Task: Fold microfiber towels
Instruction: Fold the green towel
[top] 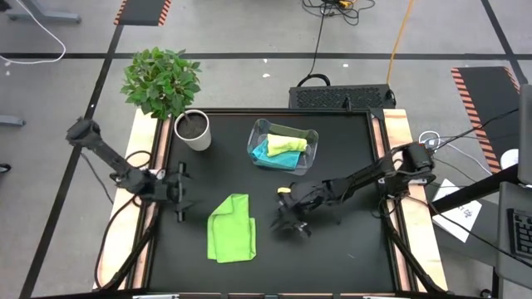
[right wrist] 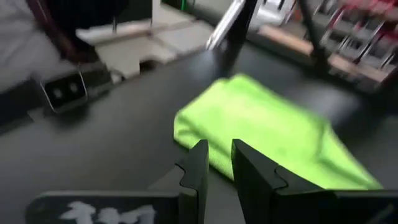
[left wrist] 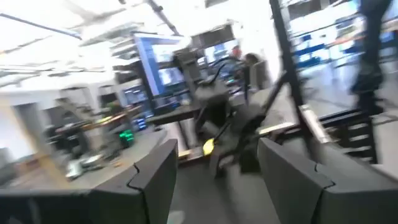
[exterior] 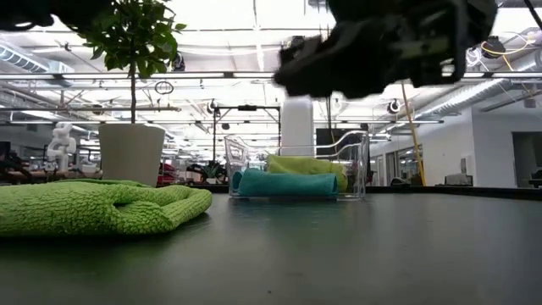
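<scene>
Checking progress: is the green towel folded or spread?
Folded: the green towel lies doubled on the table, with layered edges in the high and low views.
</scene>
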You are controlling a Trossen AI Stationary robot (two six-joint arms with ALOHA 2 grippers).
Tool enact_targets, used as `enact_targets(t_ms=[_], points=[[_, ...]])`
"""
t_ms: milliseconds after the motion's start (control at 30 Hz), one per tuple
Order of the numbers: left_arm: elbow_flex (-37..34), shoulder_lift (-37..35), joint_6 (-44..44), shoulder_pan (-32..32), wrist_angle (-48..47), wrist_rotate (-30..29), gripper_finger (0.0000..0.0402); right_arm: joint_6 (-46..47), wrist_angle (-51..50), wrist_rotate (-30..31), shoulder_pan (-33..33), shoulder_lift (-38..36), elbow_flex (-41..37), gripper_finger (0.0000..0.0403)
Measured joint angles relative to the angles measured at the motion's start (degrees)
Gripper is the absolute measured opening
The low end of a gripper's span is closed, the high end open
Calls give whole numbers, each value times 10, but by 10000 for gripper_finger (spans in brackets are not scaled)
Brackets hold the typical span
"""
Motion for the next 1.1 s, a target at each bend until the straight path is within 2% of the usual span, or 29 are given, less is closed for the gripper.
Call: enact_targets(t_ms=[67,200,333,467,567,733,900,1000,1100], points=[[0,-8,34,-43,-3,-69,220,10,50,3,-1,-31,-37,64],[0,-6,103,-123,16,-144,188,33,141,27,-13,-106,-122,64],[1,-6,137,-159,30,-208,148,34,145,66,-33,-163,-175,64],[1,-7,154,-162,28,-206,123,34,146,54,-69,-193,-201,64],[1,-7,161,-149,4,-194,118,42,152,-19,-116,-195,-211,64],[1,-18,113,-102,-90,-99,118,72,188,-178,-177,-170,-213,64],[1,-35,45,-17,-194,21,118,96,243,-236,-204,-140,-213,63],[1,-48,24,48,-217,104,117,112,273,-268,-212,-126,-213,63],[1,-63,-1,115,-224,179,117,142,320,-269,-215,-110,-212,63]])
